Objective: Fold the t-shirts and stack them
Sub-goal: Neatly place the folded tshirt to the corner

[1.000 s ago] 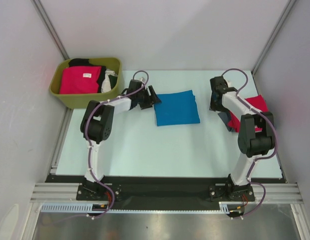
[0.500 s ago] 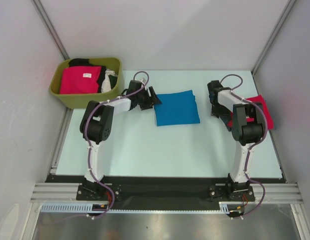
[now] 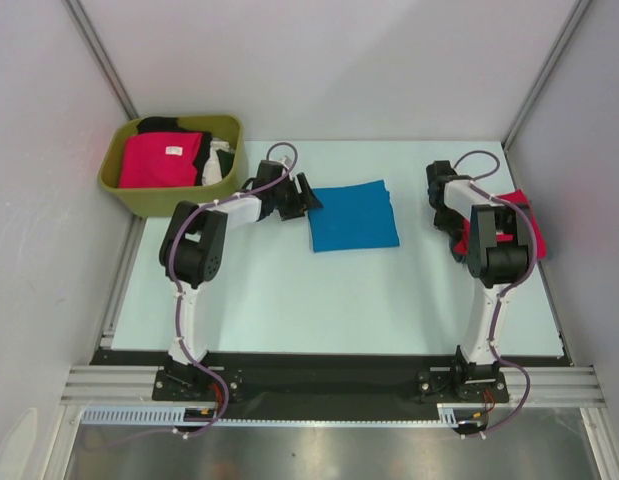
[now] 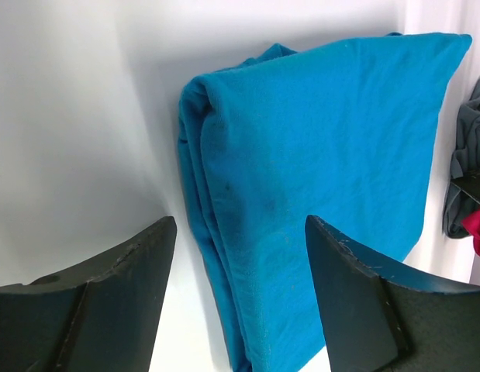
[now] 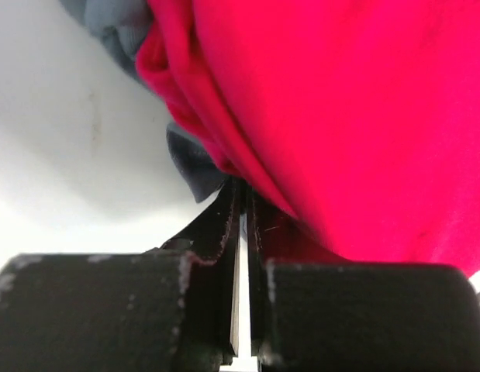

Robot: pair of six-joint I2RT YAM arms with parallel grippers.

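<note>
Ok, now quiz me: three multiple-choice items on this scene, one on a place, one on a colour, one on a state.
1. The blue shirt lies: A) over the left arm; B) on the table between the two arms; C) on the floor.
2. The top shirt in the olive tub is: A) white; B) yellow; C) crimson-pink.
3. The left hand is: A) open; B) shut empty; C) shut on cloth.
Key: 1 B, it sits folded mid-table; 2 C, pink with a white label covers most of the tub; 3 A, the wrist view shows its fingers wide apart.
</note>
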